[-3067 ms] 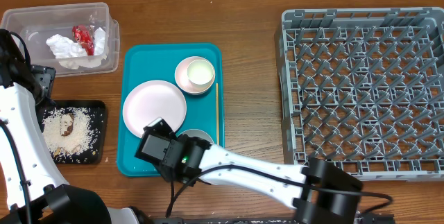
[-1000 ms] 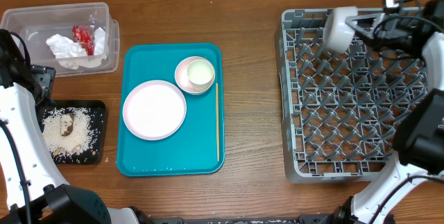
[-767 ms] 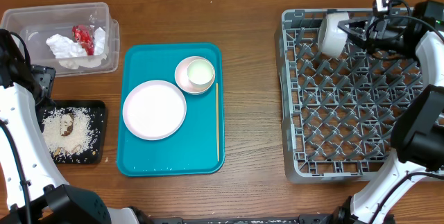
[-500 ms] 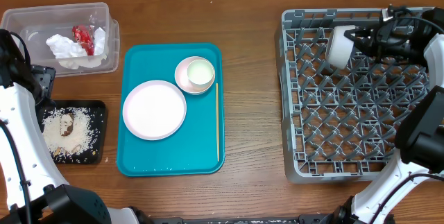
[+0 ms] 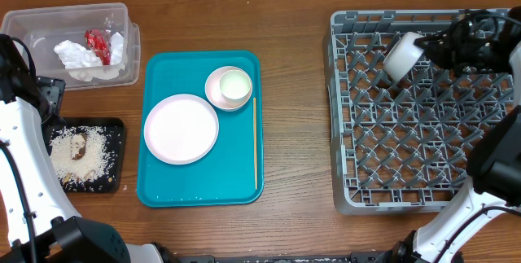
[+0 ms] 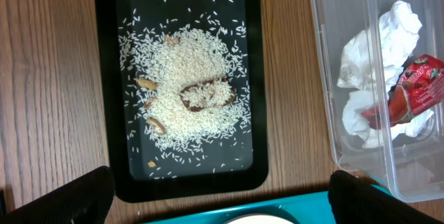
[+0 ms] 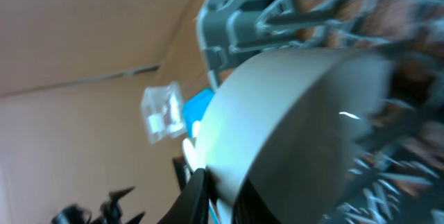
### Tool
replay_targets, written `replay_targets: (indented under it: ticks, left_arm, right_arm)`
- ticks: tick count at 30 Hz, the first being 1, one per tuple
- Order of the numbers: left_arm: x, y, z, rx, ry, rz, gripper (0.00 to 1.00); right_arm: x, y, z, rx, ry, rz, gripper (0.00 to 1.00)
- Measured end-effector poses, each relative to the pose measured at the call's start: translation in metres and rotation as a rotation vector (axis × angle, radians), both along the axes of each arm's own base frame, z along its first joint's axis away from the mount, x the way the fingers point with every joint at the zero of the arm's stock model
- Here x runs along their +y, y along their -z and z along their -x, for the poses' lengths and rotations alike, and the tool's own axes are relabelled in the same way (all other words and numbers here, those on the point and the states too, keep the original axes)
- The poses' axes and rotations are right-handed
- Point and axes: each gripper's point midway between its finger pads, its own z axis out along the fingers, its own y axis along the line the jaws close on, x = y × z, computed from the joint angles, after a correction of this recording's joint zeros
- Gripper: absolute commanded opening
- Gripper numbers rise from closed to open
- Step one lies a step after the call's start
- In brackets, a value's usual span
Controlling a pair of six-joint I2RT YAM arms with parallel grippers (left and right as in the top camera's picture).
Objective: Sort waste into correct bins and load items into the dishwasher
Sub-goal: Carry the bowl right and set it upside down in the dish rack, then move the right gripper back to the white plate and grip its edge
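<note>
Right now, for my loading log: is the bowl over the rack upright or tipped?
Tipped: the small bowl is on its side over the dish rack, in the right gripper.

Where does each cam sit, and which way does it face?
Overhead: above the table, facing straight down; sees teal tray, dish rack, left arm, right arm.
Left wrist: faces down at black tray and clear tub; own open fingers at bottom corners.
Right wrist: blurred close-up of bowl against the rack; both own fingers at bottom.
Shared: overhead and left wrist both show black tray and tub.
</note>
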Motion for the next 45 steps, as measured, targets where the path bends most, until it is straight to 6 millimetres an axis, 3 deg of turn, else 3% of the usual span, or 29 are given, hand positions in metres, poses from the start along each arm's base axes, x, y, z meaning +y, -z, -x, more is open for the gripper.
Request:
replay_targets:
  ticks: [3, 6, 10, 14, 17, 22, 24, 28, 31, 32, 33, 34, 40, 45]
  left_arm:
    - [0.000, 0.000, 0.000, 0.000, 0.000, 0.000, 1.00]
    - [0.000, 0.000, 0.000, 0.000, 0.000, 0.000, 1.00]
    - [0.000, 0.000, 0.000, 0.000, 0.000, 0.000, 1.00]
    - [0.000, 0.000, 0.000, 0.000, 0.000, 0.000, 1.00]
    - [0.000, 0.000, 0.000, 0.000, 0.000, 0.000, 1.00]
    - [0.000, 0.000, 0.000, 0.000, 0.000, 0.000, 1.00]
    - [0.000, 0.000, 0.000, 0.000, 0.000, 0.000, 1.00]
    - [0.000, 0.000, 0.000, 0.000, 0.000, 0.000, 1.00]
    - [0.000, 0.000, 0.000, 0.000, 0.000, 0.000, 1.00]
    - [0.000, 0.000, 0.000, 0.000, 0.000, 0.000, 1.00]
    - [0.000, 0.000, 0.000, 0.000, 0.000, 0.000, 1.00]
    - [0.000, 0.000, 0.000, 0.000, 0.000, 0.000, 1.00]
    - [0.000, 0.000, 0.000, 0.000, 0.000, 0.000, 1.00]
    - [0.000, 0.000, 0.000, 0.000, 0.000, 0.000, 1.00]
  right_arm:
    - [-0.028, 0.001, 0.006, 0.079, 0.067, 0.113, 0.16]
    - [-0.070, 0.002, 0.019, 0.163, 0.164, 0.250, 0.18]
    - [-0.109, -0.012, 0.035, 0.213, 0.268, 0.393, 0.18]
    - [-0.111, -0.046, 0.042, 0.164, 0.312, 0.492, 0.18]
    - [-0.093, -0.082, 0.046, 0.086, 0.309, 0.555, 0.19]
    - [-0.044, -0.127, 0.049, -0.032, 0.249, 0.652, 0.21]
    - [-0.025, -0.132, 0.049, -0.049, 0.211, 0.668, 0.18]
    - [0.020, -0.121, 0.050, -0.035, 0.080, 0.663, 0.17]
    - [0.079, -0.115, 0.051, -0.078, -0.102, 0.663, 0.26]
    - [0.107, -0.115, 0.052, -0.113, -0.177, 0.663, 0.35]
    - [0.122, -0.116, 0.053, -0.130, -0.209, 0.662, 0.53]
    - [0.154, -0.117, 0.055, -0.180, -0.290, 0.662, 0.66]
    - [0.308, -0.117, 0.087, -0.374, -0.546, 0.621, 0.73]
    - [0.371, -0.080, 0.110, -0.321, -0.487, 0.671, 0.73]
